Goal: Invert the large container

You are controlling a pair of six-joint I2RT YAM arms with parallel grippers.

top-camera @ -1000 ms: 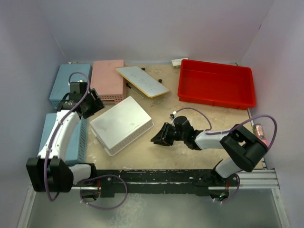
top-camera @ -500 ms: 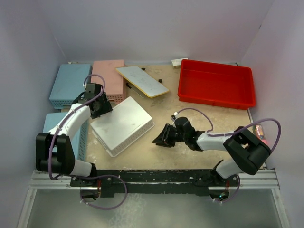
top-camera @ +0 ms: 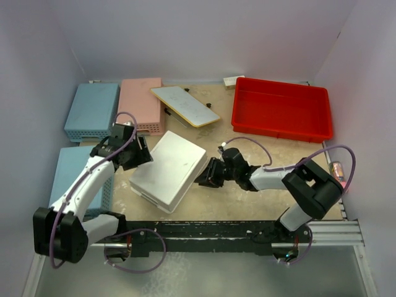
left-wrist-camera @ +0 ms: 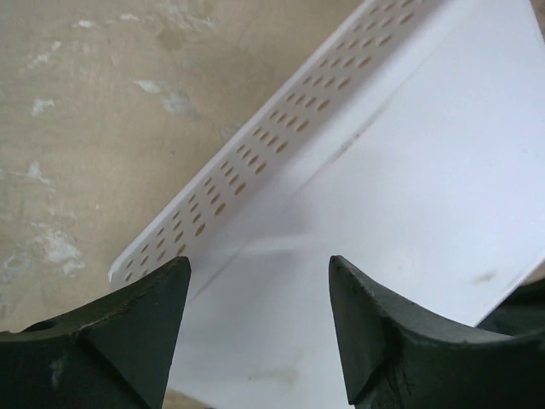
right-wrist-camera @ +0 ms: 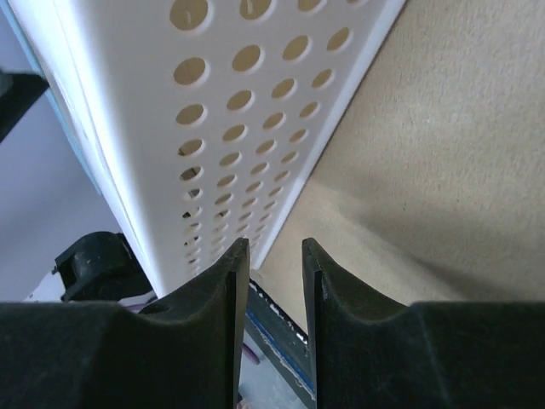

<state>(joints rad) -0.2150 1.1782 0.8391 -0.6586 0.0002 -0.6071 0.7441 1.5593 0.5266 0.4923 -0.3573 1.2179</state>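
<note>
Red bin (top-camera: pixel 281 109) sits upright at the desk's far right corner. Left gripper (top-camera: pixel 141 154), jaws wide, empty; right gripper (top-camera: pixel 206 176), jaws nearly shut, grip unclear. Both flank a white basket (top-camera: pixel 170 170). Best move: keep turning the basket straight.

Far right: big red rectangular plastic bin (top-camera: pixel 281 110), on the bench (top-camera: pixel 216 133).
Far left: light-blue perforated plastic basket (top-camera: pixel 91 111); pink perforated plastic basket (top-camera: pixel 141 105) just right of it.
Between pink basket and bin: flat white board (top-camera: pixel 184 106).
Centre: white perforated plastic basket (top-camera: pixel 168 170), between left gripper (top-camera: pixel 141 156) and right gripper (top-camera: pixel 202 179).
</note>
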